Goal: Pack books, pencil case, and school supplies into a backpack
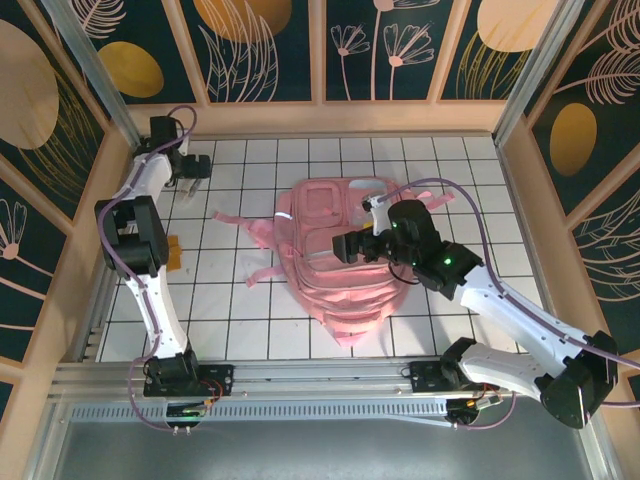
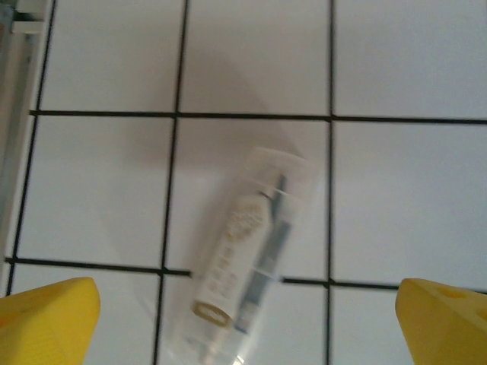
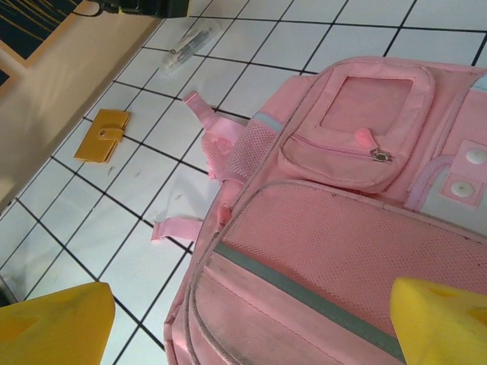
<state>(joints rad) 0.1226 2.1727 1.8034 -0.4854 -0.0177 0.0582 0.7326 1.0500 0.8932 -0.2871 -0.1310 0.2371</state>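
Both hands open and empty, one over a small supply, one over the backpack.

The left hand (image 1: 190,172) hovered with its fingers spread fully, holding nothing, directly above the grey-white piece (image 2: 251,251) lying flat in its clear wrapper at 10 o'clock on the table (image 1: 470,200). I judged this piece very light, and the wrapper smooth and slippery, so a pinch across its narrow middle seemed safest. The right hand (image 1: 348,246), also wide open and empty, hung over the backpack (image 3: 342,251) in the table's centre. Its fabric looked soft and floppy. The orange pad (image 3: 103,135) lay at 9 o'clock from the backpack, thin and flat, probably hard to lift.
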